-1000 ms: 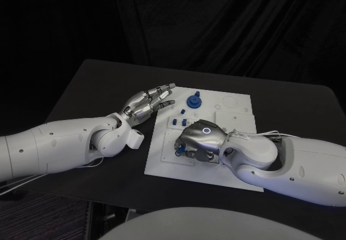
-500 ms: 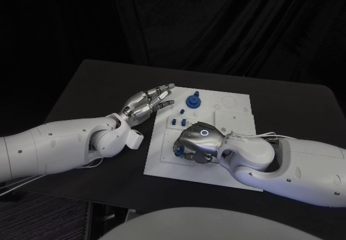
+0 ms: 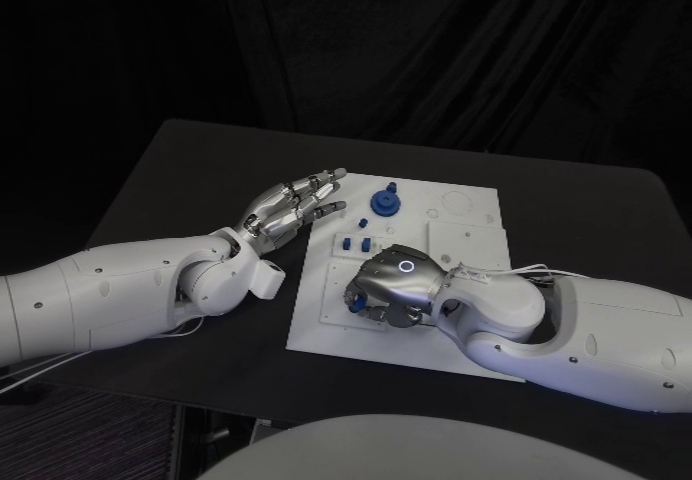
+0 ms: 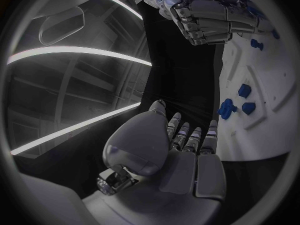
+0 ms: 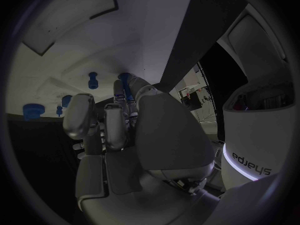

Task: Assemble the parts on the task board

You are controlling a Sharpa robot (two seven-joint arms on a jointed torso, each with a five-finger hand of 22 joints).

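The white task board (image 3: 462, 235) lies in the middle of the black table. A wide, low blue disc sits near its far edge, with two small blue parts (image 3: 356, 243) just in front of it. My right hand (image 3: 395, 284) is curled down over the board's near left part. Its fingertips pinch a small blue part (image 3: 356, 297) (image 5: 124, 80) against the board. My left hand (image 3: 296, 205) (image 4: 182, 144) hovers flat at the board's left edge, fingers spread and holding nothing. In the left wrist view, blue parts (image 4: 226, 108) sit on the board beyond those fingers.
Shallow recesses and outlines mark the board's far right part (image 3: 464, 206). The bare black table (image 3: 188, 180) runs left of the board and behind it. My right forearm (image 3: 577, 320) lies across the board's near right corner.
My right hand has edged slightly to the left over the board, still curled on the blue part. The left hand has barely moved.
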